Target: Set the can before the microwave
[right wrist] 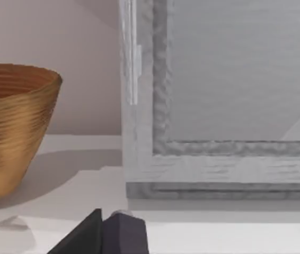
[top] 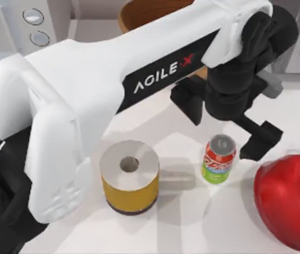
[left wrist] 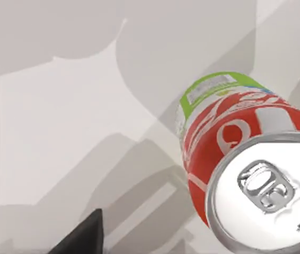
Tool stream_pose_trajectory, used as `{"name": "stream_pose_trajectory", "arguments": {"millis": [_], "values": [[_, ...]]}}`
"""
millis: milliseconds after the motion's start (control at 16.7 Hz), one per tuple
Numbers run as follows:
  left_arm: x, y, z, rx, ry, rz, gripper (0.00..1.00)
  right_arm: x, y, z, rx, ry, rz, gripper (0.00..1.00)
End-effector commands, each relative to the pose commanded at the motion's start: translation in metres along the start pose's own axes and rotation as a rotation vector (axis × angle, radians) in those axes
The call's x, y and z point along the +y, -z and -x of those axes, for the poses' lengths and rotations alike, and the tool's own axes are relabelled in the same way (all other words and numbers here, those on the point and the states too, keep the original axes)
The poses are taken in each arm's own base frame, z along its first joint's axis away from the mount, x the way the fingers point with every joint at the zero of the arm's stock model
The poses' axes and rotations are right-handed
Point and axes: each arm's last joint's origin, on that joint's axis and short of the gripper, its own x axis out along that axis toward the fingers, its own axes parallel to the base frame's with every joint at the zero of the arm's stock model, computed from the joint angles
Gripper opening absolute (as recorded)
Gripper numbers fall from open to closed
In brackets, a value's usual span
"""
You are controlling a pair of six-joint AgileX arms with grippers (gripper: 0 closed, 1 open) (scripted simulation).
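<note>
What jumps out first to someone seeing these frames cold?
The big white left arm sweeps across the top view from lower left, its black left gripper open just above the can, which stands upright right of centre, untouched. Beside it stand a yellow-sided paper roll and, at the right edge, a glossy red object. The microwave sits far off at the top left corner.

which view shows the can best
The top view: the whole can stands upright on the table beside the paper roll, with the left gripper open above it. The left wrist view shows its lid and label close up. The right wrist view faces a wooden bowl instead.
</note>
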Motion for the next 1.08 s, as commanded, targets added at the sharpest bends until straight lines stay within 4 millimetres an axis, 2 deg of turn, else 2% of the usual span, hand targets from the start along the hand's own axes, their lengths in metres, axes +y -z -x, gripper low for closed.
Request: {"name": "stream_pose_trajectory", "arguments": {"millis": [180,300,480,660,900,1080], "values": [[0.019,0.001,-0.017,-0.010,0.000,-0.007,1.00,0.000,0.000,0.000,0.000,0.000,0.000,1.00],[0.024,0.003,-0.033,-0.011,-0.001,-0.008,1.00,0.000,0.000,0.000,0.000,0.000,0.000,1.00],[0.012,0.003,-0.052,0.001,-0.001,-0.002,1.00,0.000,0.000,0.000,0.000,0.000,0.000,1.00],[-0.007,0.001,-0.057,0.002,0.000,-0.001,1.00,0.000,0.000,0.000,0.000,0.000,0.000,1.00],[-0.008,0.001,-0.057,0.003,0.000,-0.002,1.00,0.000,0.000,0.000,0.000,0.000,0.000,1.00],[-0.008,0.001,-0.057,0.003,0.000,-0.002,0.77,0.000,0.000,0.000,0.000,0.000,0.000,1.00]]}}
